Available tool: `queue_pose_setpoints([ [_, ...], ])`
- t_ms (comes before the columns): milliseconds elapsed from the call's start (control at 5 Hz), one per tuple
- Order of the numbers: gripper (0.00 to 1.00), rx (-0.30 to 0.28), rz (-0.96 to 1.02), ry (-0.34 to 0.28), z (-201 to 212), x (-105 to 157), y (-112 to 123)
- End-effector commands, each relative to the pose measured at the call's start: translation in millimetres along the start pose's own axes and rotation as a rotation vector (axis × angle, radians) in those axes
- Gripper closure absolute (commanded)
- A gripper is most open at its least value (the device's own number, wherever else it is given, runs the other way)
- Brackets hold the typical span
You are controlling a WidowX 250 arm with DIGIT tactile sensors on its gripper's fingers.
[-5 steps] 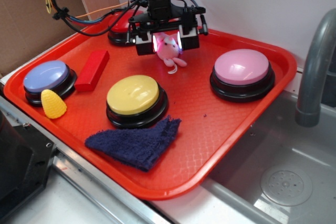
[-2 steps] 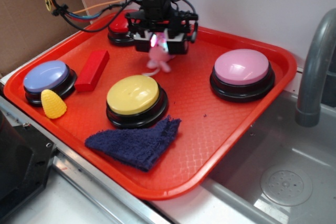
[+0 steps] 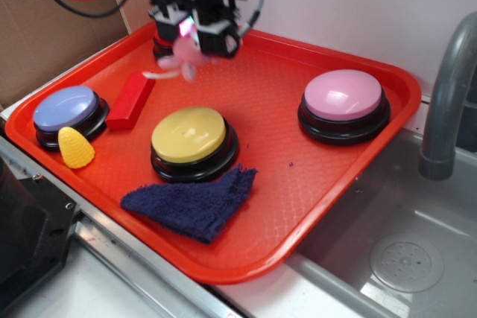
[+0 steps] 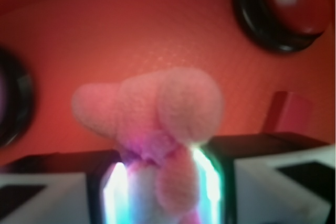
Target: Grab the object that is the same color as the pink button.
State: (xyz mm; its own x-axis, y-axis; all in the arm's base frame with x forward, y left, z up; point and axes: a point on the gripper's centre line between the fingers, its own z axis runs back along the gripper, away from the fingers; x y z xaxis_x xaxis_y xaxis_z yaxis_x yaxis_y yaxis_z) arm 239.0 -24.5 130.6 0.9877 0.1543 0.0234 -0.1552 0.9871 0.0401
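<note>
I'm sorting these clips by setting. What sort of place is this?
Probably a mock kitchen-sink station for robot trials: a grey faucet stands over a metal sink basin, and beside it a red tray holds dome buttons, with cardboard behind.

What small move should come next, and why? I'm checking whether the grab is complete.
Probably just hold the grip and steady the arm: the gripper is shut on the pink plush toy, which hangs blurred above the red tray, clear of it.
</note>
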Motion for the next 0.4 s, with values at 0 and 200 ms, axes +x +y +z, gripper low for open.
queue_pose_setpoints([
  [0, 1.00, -0.063, -0.138, -0.117, 104, -33, 18],
  [200, 1.00, -0.036, -0.025, -0.097, 113, -39, 34],
])
